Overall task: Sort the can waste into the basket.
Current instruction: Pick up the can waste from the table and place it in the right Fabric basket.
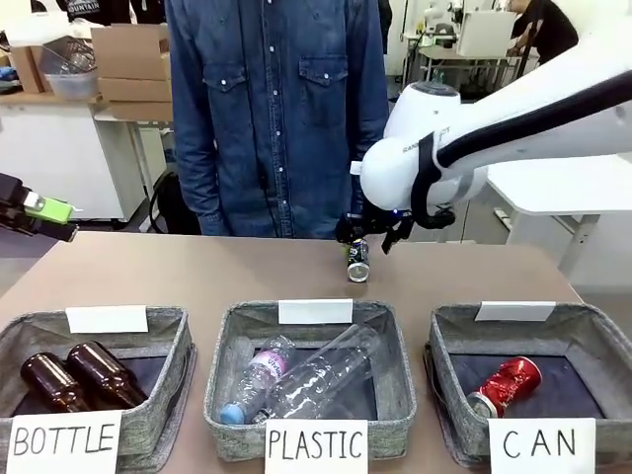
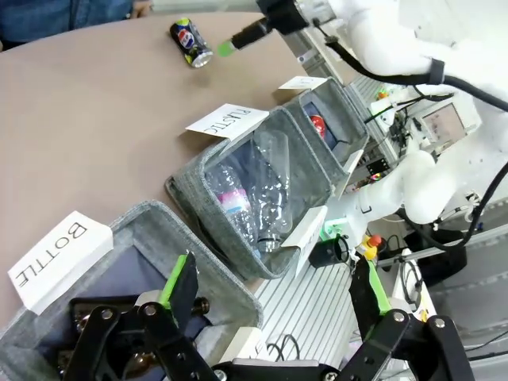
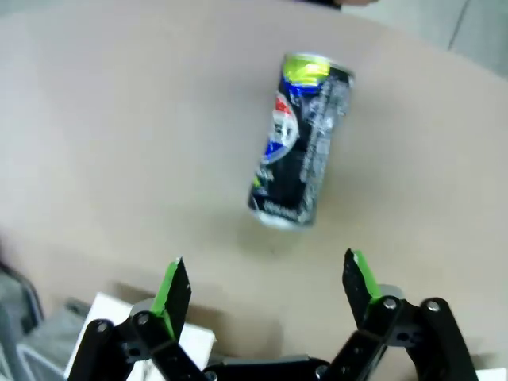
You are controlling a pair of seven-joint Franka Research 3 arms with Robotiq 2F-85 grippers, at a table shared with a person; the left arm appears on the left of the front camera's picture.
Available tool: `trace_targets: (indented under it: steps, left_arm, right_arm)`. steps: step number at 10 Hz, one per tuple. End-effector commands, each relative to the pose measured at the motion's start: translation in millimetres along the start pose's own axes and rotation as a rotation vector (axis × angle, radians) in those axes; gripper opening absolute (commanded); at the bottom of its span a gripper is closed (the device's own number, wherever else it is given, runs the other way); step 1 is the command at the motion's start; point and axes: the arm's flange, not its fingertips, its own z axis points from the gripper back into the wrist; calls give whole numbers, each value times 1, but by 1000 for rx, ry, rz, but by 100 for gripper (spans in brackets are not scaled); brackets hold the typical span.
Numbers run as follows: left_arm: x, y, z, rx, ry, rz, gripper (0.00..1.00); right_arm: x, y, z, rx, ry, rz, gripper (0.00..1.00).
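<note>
Dark can (image 3: 298, 143): lies on its side on the bare desk (image 1: 197, 276), at the far side near the person, well apart from all three baskets.
Red can (image 1: 506, 383): already lying inside the basket signed "CAN" (image 1: 583, 331), crumpled.
Right tool (image 3: 266, 286): released, fingers spread wide, poised above the desk with the dark can just beyond its fingertips and roughly between their lines; not touching it.
Left tool (image 2: 274, 305): released and empty, hanging over the near end of the "BOTTLE" basket (image 2: 151, 226), far from the work.
Step in hand: by my reading, closing in on the dark can for a pick; one can of two is sorted.
Risk, rolling: the can is round and free on a smooth desk; a finger that lands on it off-centre would likely push it away.
Risk, slip: the fingers seem set across the can's width; a shallow or skewed pinch on the thin, smooth metal could let it squirt out.
Risk, wrong bin: the "PLASTIC" basket (image 1: 229, 341) sits just beside the target; an early drop would land there.
</note>
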Motion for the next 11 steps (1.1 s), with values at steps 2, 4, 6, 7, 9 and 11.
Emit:
trace_targets:
  steps: [2, 4, 6, 7, 9, 11]
  left_arm:
    - [1, -4, 0, -4, -4, 8, 100]
    - [1, -4, 0, -4, -4, 8, 100]
    - [1, -4, 0, -4, -4, 8, 100]
    - [1, -4, 0, -4, -4, 8, 100]
    - [1, -4, 0, -4, -4, 8, 100]
    - [1, -4, 0, -4, -4, 8, 100]
  right_arm:
    - [25, 10, -49, -149, -20, -140, 100]
    - [21, 7, -61, -149, 12, -141, 100]
    - [20, 4, -78, -150, 42, -147, 100]
    - [20, 1, -81, -159, 39, -159, 100]
    - [20, -1, -80, -168, 53, -165, 40]
    - [19, 0, -79, -151, 54, -159, 0]
